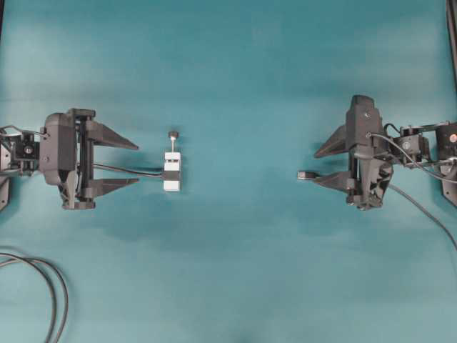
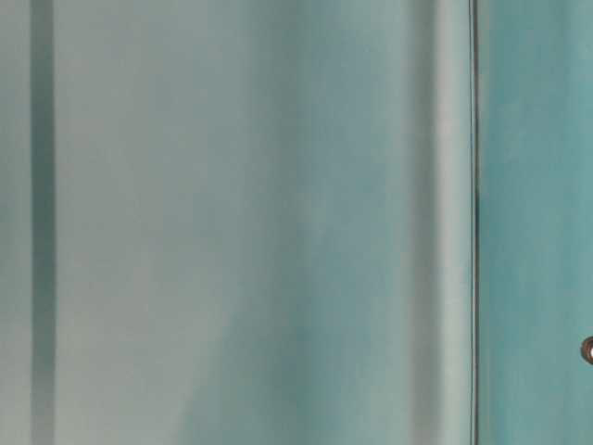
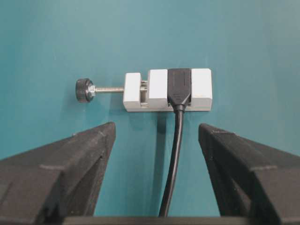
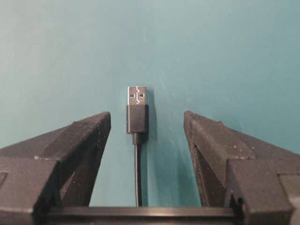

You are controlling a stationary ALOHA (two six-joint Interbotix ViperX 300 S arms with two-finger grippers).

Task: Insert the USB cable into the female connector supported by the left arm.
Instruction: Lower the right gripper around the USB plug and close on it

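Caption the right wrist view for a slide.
Open right pincer straddling the USB cable, silver plug pointing away, lying untouched on the teal table.

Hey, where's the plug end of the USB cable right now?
In the overhead view the USB cable plug lies on the teal table, right of centre, at the tips of the open right tool. The right wrist view shows it untouched between the jaws.

No readable text, label or number anywhere — the table-level view, perhaps, is too blurred to judge.

Left gripper (image 1: 137, 163) jaws spread wide, empty; right gripper (image 1: 318, 163) likewise, facing it.
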